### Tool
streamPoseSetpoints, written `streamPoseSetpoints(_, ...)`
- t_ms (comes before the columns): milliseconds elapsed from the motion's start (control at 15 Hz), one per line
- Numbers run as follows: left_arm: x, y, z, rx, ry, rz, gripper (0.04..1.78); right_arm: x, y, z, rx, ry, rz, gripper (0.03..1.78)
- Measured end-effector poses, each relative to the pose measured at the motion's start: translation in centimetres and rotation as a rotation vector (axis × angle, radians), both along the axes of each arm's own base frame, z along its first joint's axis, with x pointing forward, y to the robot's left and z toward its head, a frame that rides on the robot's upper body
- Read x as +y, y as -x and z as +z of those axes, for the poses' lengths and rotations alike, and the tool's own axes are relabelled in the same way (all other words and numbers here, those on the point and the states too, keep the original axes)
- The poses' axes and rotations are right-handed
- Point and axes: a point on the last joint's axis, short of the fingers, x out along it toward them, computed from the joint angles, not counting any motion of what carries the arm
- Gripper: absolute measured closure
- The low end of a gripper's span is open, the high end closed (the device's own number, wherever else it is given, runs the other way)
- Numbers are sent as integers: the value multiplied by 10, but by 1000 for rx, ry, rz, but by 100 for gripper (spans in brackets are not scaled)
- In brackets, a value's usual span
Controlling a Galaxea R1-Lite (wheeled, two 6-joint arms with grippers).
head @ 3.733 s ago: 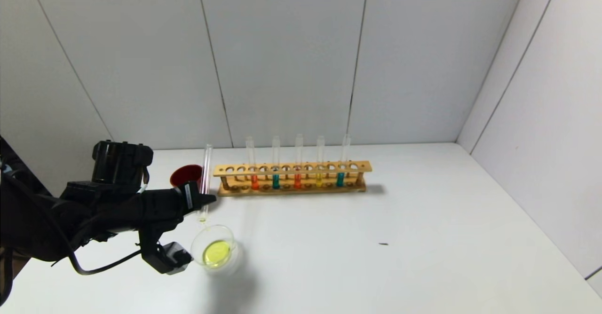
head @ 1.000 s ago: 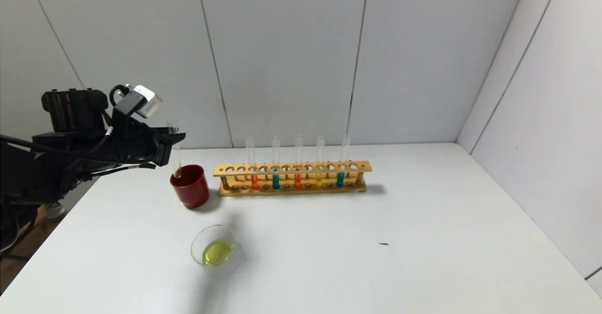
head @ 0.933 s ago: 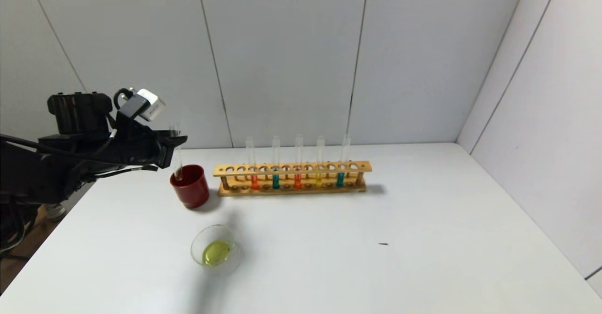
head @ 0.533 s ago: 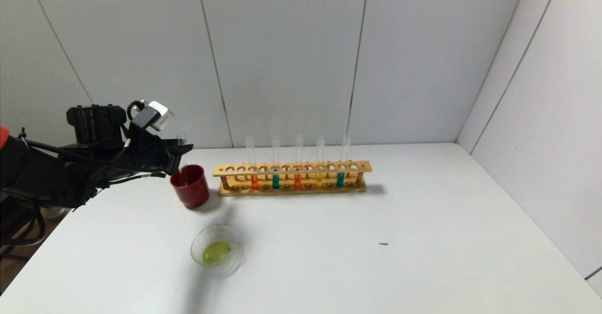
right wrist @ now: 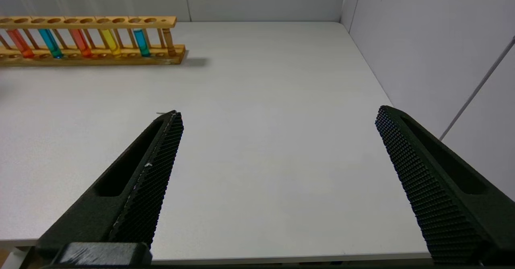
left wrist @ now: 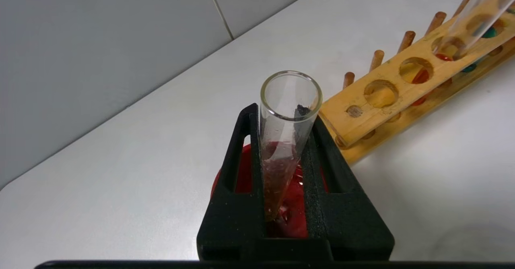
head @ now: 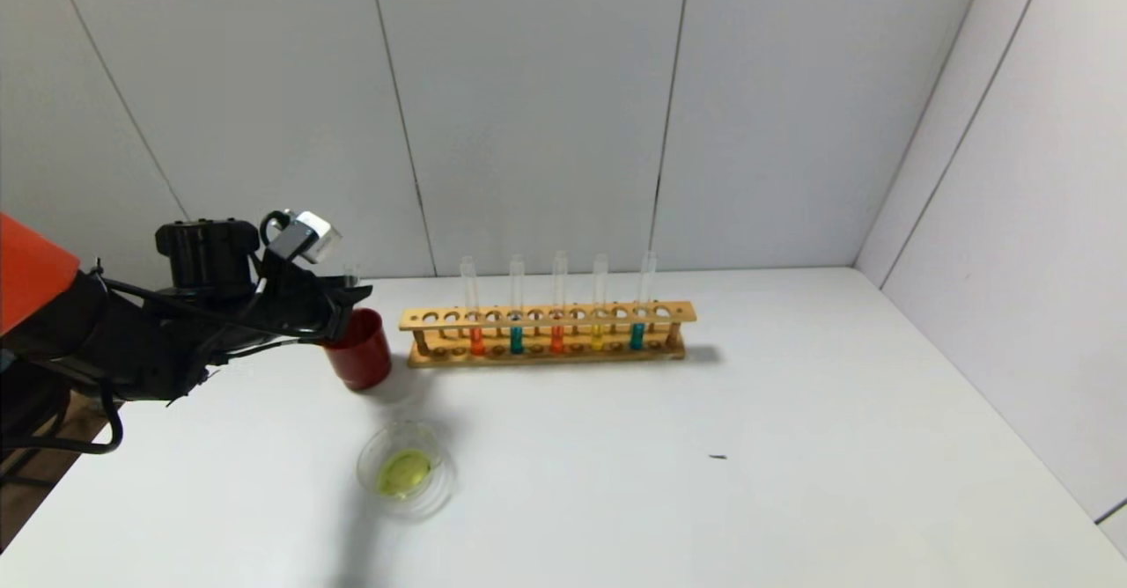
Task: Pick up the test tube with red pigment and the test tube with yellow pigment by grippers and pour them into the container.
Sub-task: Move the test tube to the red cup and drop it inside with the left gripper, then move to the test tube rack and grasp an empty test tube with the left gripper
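My left gripper (head: pixel 349 305) is shut on an empty clear test tube (head: pixel 351 275), held upright with its lower end down inside the dark red cup (head: pixel 361 361). In the left wrist view the tube (left wrist: pixel 287 140) stands between the fingers of the left gripper (left wrist: pixel 283 114), over the cup (left wrist: pixel 295 216). The container (head: pixel 405 474) holds yellow-green liquid in front of the cup. Two tubes with red pigment (head: pixel 475 340) (head: pixel 556 338) and one with yellow pigment (head: pixel 598 336) stand in the rack. My right gripper (right wrist: pixel 277 116) is open and empty over the table's near right part.
The wooden rack (head: pixel 546 315) stands at the back beside the cup, also holding two teal tubes (head: pixel 516 340) (head: pixel 637 336). Its end shows close to the held tube in the left wrist view (left wrist: pixel 402 87). A small dark speck (head: pixel 718 457) lies on the table. Walls close off the back and right.
My left gripper carried the emptied tube from above the container to the red cup, then moved right and down, sinking the tube into the cup. The right arm has not moved.
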Motion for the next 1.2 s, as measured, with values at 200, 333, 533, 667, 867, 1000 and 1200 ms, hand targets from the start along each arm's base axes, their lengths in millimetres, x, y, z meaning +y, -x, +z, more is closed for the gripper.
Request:
streamPoseSetpoints(200, 3, -6, -9, 0, 1, 7, 151, 0, 0, 0, 0, 0, 0, 6)
streamPoseSetpoints(333, 6, -8, -14, -2, 2, 15, 151, 0, 0, 0, 0, 0, 0, 6)
streamPoseSetpoints(533, 11, -10, -21, 10, 4, 24, 151, 0, 0, 0, 0, 0, 0, 6)
streamPoseSetpoints(667, 14, -10, -24, 20, 6, 28, 150, 0, 0, 0, 0, 0, 0, 6)
streamPoseSetpoints(867, 16, -9, -28, 34, 0, 34, 139, 0, 0, 0, 0, 0, 0, 6)
streamPoseSetpoints(1000, 15, -10, -26, 9, -3, 33, 118, 0, 0, 0, 0, 0, 0, 6)
streamPoseSetpoints(1200, 17, -9, -26, 1, -5, 38, 67, 0, 0, 0, 0, 0, 0, 6)
